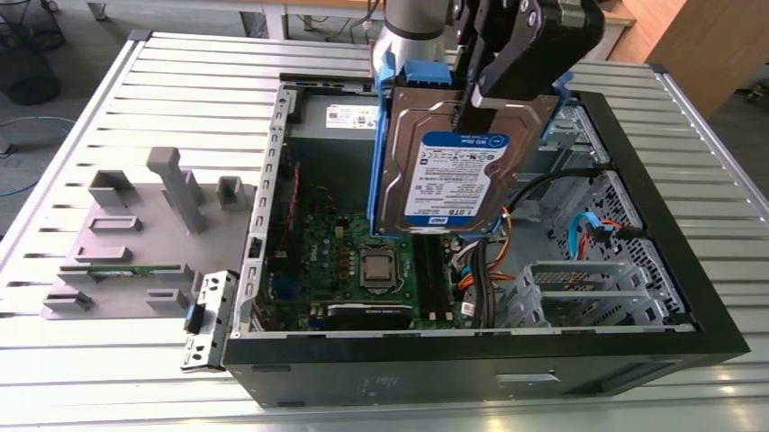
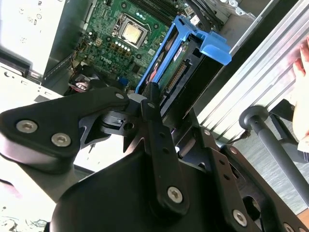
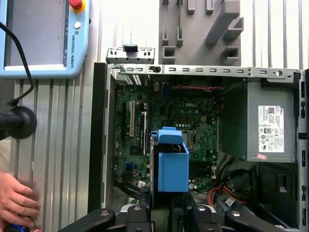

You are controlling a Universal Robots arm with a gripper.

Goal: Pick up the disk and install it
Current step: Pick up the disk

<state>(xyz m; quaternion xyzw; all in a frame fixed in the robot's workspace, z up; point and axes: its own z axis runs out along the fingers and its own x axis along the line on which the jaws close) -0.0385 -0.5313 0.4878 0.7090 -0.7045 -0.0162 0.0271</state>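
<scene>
So our gripper (image 1: 477,110) clasps the lifted disk (image 1: 451,175) at the exterior view's upper centre. Seating it in the computer case (image 1: 481,355) remains.

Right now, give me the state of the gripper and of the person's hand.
Gripper: jaws closed on the disk, held over the open computer case.
Person's hand: whether it holds anything cannot be told.

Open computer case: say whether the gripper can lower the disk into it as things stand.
Probably yes: the case lies open on top, and the gripper, shut on the disk, hangs right above it. Loose cables inside could snag.
</scene>
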